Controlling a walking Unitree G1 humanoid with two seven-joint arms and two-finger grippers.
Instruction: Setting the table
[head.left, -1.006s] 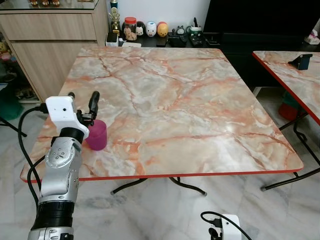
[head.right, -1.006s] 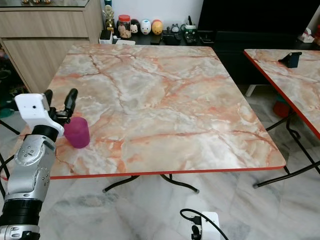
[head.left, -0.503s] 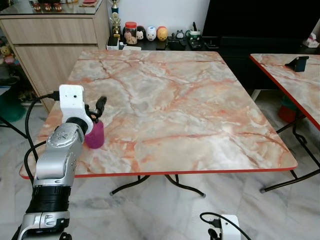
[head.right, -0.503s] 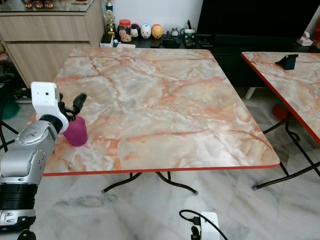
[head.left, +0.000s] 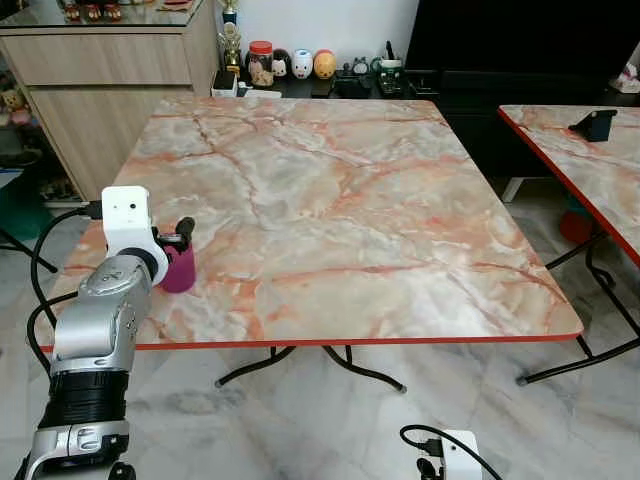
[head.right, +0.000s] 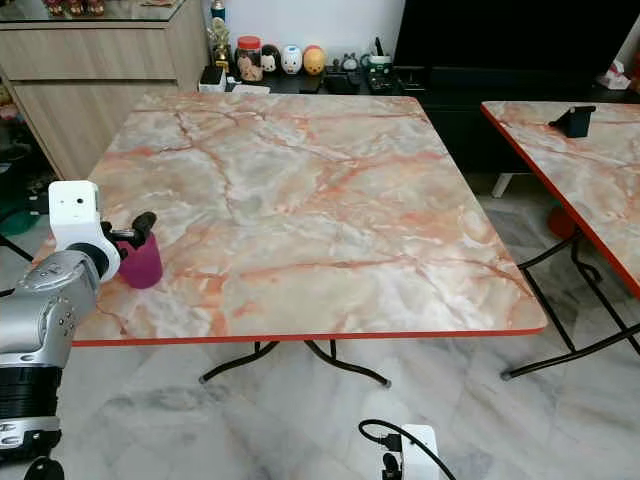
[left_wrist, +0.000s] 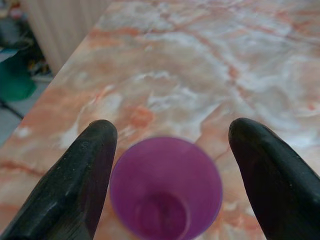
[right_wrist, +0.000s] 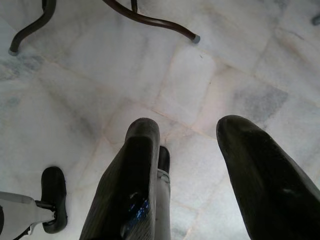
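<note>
Lowered since the earlier frame, left gripper (left_wrist: 170, 145) straddles the upright purple cup (left_wrist: 166, 187), fingers wide, unclosed; grasp on marble table (head.left: 330, 190) appears imminent.

Worktop (head.left: 330, 190): marbled peach, orange and grey-white veining, red edge. Cup (left_wrist: 166, 187): translucent magenta-purple. Left gripper (left_wrist: 170, 170): black fingers on a silver arm; floor (right_wrist: 200, 75): pale grey-white marbled tiles.
</note>
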